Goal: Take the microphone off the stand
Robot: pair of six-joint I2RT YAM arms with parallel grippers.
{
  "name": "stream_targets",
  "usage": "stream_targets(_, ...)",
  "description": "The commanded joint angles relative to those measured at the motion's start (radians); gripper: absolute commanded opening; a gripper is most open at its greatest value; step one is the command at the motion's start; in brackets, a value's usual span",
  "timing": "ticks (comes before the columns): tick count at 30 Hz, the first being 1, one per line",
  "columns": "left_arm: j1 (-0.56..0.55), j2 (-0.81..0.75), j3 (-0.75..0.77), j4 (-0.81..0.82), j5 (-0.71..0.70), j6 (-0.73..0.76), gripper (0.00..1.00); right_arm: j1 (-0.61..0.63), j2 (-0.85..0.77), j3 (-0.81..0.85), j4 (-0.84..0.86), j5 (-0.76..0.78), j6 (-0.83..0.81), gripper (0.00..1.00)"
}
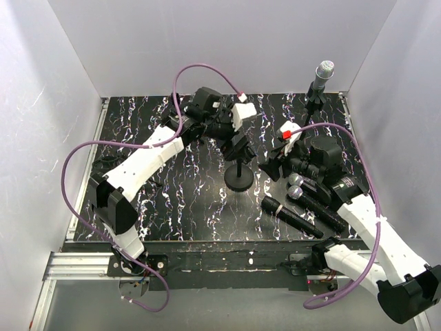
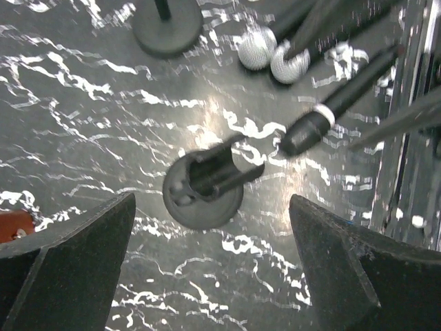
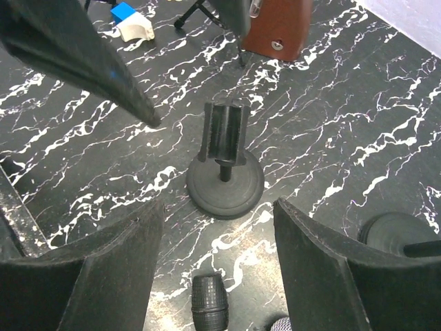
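Black marble-pattern table (image 1: 172, 207) boxed in by white walls (image 1: 207, 41). The left arm (image 1: 148, 162) reaches in from the near left toward the middle. The right arm (image 1: 372, 234) comes up the right side and also bends toward the middle.

Centre stand (image 1: 239, 178) sits mid-table on a round base. Its clip (image 3: 224, 131) is empty and upright, with the slot facing up. Back stand (image 1: 315, 96) is in the far right corner and carries the upright microphone (image 1: 324, 70), silver mesh head on top, well apart from both grippers.

Three more mics lie flat on the table, right of the centre stand:
- front microphone (image 1: 293, 218), nearest the table's near edge
- middle microphone (image 1: 317, 207), just beside it, mesh head pointing toward the stand
- rear microphone (image 1: 295, 179), its body partly hidden under the right arm

Left gripper (image 1: 238, 145) hangs above the centre stand, fingers spread wide, grasping nothing. Right gripper (image 3: 217, 203) is just right of the same stand and faces it, fingers also spread with nothing between them.
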Motion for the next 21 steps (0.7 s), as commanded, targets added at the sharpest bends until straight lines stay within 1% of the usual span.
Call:
stream_targets(1, 0.001, -0.023, -0.031, -0.105, 0.063, 0.211, 0.94, -0.008, -0.036, 0.028, -0.018, -0.042, 0.018, 0.71)
stream_targets(4, 0.0, 0.061, 0.039, -0.195, 0.106, 0.324, 0.93, -0.006, -0.05, 0.022, -0.036, -0.04, 0.017, 0.71)
stream_targets(6, 0.001, 0.122, 0.099, -0.231, 0.112, 0.357, 0.93, -0.011, -0.057, 0.021, -0.044, -0.043, 0.018, 0.71)
stream_targets(8, 0.001, 0.173, 0.154, -0.272, 0.121, 0.421, 0.92, -0.009, -0.064, 0.016, -0.049, -0.043, 0.017, 0.71)
stream_targets(11, 0.001, 0.219, 0.159, -0.246, 0.114, 0.434, 0.89, -0.012, -0.074, 0.007, -0.044, -0.037, 0.021, 0.71)
stream_targets(15, 0.001, 0.254, 0.145, -0.214, 0.069, 0.475, 0.82, -0.018, -0.084, -0.005, -0.039, -0.036, 0.021, 0.71)
stream_targets(18, 0.001, 0.254, 0.118, -0.176, 0.042, 0.501, 0.75, -0.025, -0.085, -0.025, -0.02, -0.034, 0.018, 0.71)
stream_targets(21, 0.0, 0.244, 0.092, -0.117, 0.037, 0.477, 0.68, -0.026, -0.058, -0.016, -0.018, -0.036, 0.023, 0.7)
